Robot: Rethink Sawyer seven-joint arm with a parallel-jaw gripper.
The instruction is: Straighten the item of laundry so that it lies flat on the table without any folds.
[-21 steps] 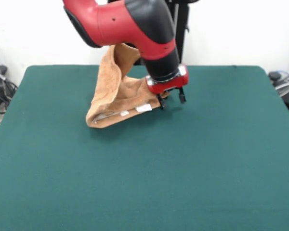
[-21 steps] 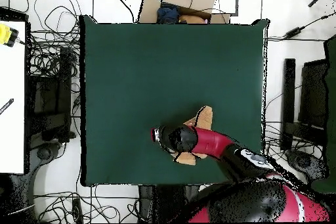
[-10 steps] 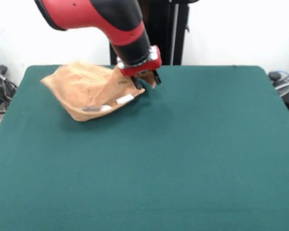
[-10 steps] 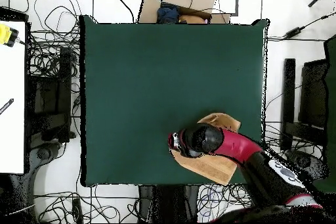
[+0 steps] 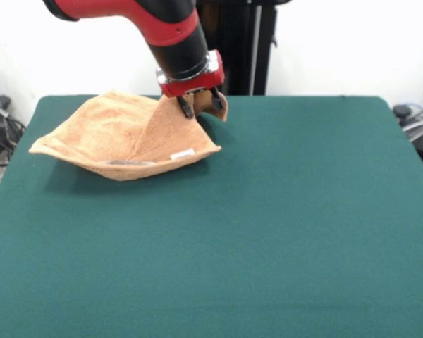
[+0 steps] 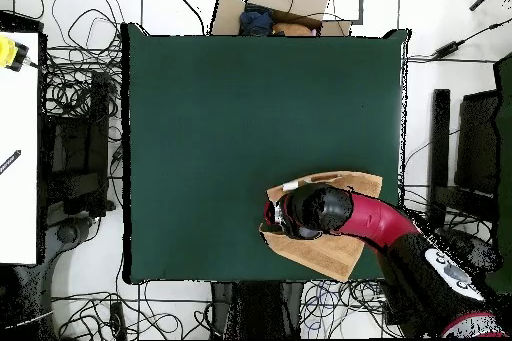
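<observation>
Dark green felt table (image 5: 303,232) carries the orange-tan terry towel (image 5: 120,137) near its far edge, one corner pinched in the black gripper (image 5: 199,105), so releasing now risks a lasting fold.

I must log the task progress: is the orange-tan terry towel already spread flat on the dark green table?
Not flat. The orange-tan terry towel is mostly opened, but the gripper holds one corner lifted, leaving a ridge.

Bright, even light; soft shadows

Table (image 5: 282,232) open everywhere except the raised towel (image 5: 120,137)
</observation>
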